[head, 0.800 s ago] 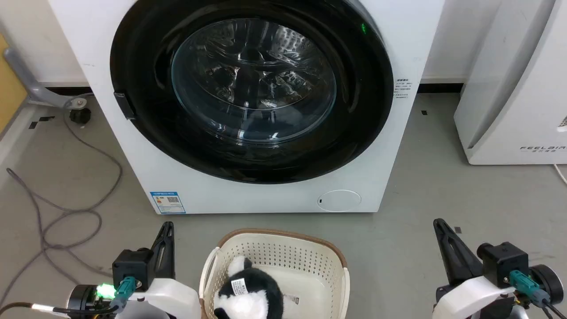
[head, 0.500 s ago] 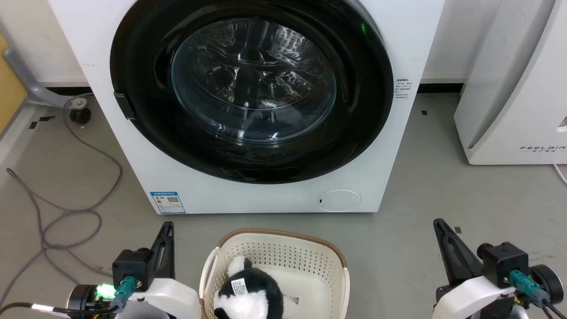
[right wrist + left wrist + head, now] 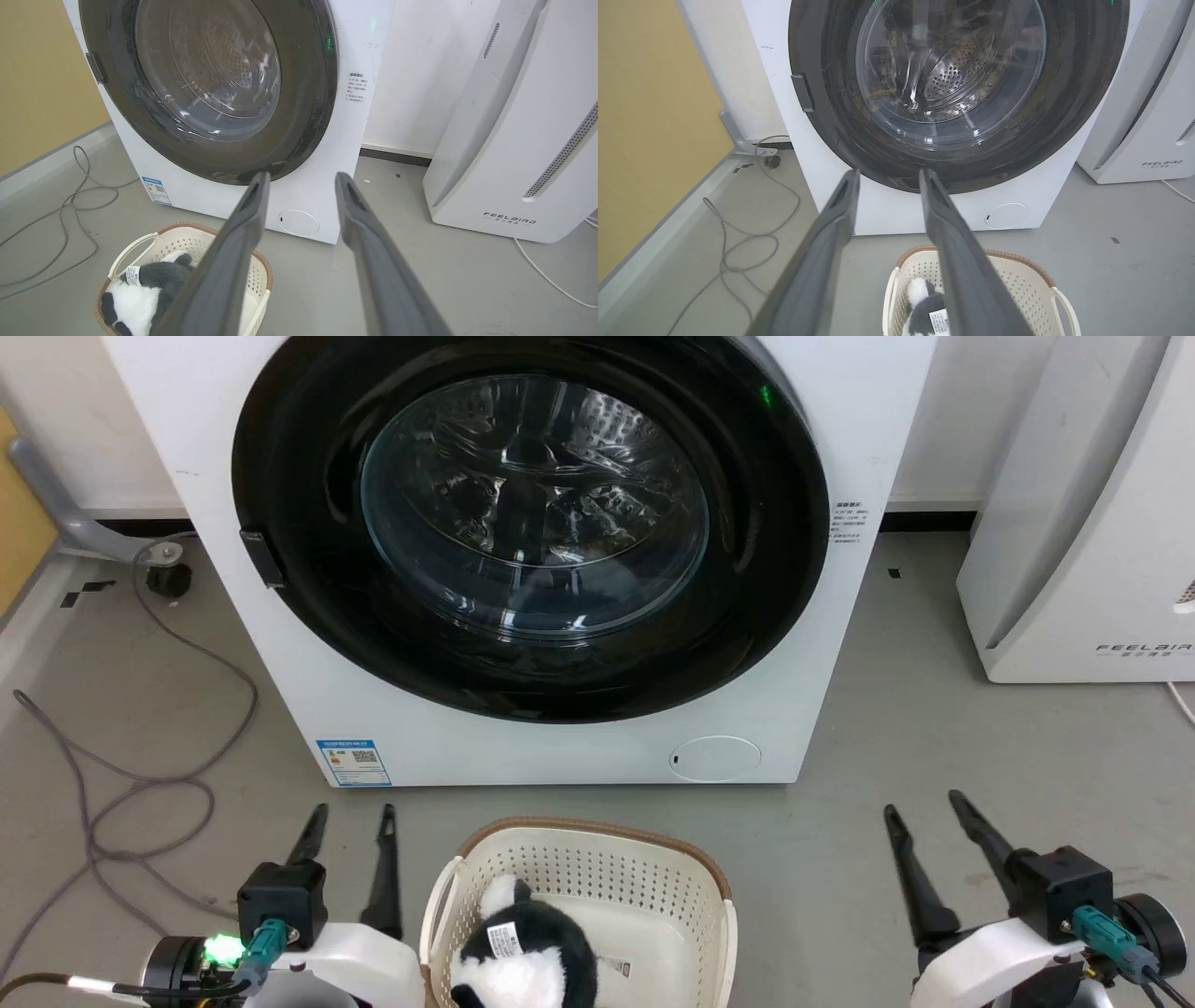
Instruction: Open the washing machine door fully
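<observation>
grey floor point(image 3: 934, 728) below, washing machine door point(image 3: 530, 523) shut flat, facing out; left gripper point(image 3: 354, 809), right gripper point(image 3: 922, 803) spread apart.

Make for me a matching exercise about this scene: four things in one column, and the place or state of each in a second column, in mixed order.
Things:
1. washing machine door
2. plush panda
3. blue label
4. white appliance

Places or states:
a. inside the laundry basket
b. on the floor, right of the washing machine
c. shut
d. low on the washing machine front, at its left in the head view

Pairs: 1-c, 2-a, 3-d, 4-b
</observation>
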Tool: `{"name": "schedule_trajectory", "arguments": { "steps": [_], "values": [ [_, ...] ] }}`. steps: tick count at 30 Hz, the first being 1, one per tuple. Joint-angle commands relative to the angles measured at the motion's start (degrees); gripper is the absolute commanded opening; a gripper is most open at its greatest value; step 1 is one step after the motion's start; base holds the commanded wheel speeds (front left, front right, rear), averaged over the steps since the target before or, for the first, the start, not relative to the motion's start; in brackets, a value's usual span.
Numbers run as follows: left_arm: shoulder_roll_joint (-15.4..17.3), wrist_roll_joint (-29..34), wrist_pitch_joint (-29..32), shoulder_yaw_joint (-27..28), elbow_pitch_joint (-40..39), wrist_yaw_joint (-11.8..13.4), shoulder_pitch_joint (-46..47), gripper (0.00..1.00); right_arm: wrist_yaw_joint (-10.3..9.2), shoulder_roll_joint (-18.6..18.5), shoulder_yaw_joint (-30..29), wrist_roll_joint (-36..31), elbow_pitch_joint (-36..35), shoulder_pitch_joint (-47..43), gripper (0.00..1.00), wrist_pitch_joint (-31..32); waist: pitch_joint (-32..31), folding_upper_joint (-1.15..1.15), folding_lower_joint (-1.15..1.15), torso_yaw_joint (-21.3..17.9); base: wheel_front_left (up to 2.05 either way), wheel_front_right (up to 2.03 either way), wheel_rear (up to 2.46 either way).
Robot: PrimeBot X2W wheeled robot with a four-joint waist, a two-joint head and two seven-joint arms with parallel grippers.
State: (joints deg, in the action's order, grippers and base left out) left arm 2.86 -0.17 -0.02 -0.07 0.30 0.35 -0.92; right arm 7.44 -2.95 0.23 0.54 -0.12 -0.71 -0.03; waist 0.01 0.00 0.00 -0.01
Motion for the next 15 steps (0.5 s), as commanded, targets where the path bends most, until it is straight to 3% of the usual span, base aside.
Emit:
{"name": "schedule_trajectory", "arguments": {
  "steps": [1,6,7,8,15],
  "values": [
    [0.00,-0.26,-0.24,-0.17,0.14,-0.10,0.06,1.00,0.00,0.00,0.05,0.29,0.18,-0.03,1.00,-0.09,0.00,0.00,0.00,-0.02,0.00,0.00,0.00],
    [0.00,-0.82,-0.86,-0.60,0.69,-0.34,0.31,1.00,0.00,0.00,0.18,0.98,0.75,-0.03,1.00,-0.40,0.01,0.00,0.00,-0.08,0.00,0.00,0.00],
    [0.00,-0.92,-0.98,-0.68,0.81,-0.39,0.36,1.00,0.00,0.00,0.21,1.15,0.87,-0.03,0.37,-0.49,0.01,0.00,0.00,-0.09,0.00,0.00,0.00],
    [0.00,-1.03,-1.11,-0.76,0.94,-0.44,0.42,1.00,0.00,0.01,0.25,1.30,0.99,-0.02,0.00,-0.57,0.02,0.00,0.00,-0.11,0.00,0.00,0.00],
    [0.00,-1.77,-1.97,-1.37,1.79,-0.81,0.82,1.00,0.01,0.01,0.58,3.20,1.86,0.07,0.00,-1.33,0.04,0.00,0.00,-0.18,0.00,0.00,0.00]
  ]
}}
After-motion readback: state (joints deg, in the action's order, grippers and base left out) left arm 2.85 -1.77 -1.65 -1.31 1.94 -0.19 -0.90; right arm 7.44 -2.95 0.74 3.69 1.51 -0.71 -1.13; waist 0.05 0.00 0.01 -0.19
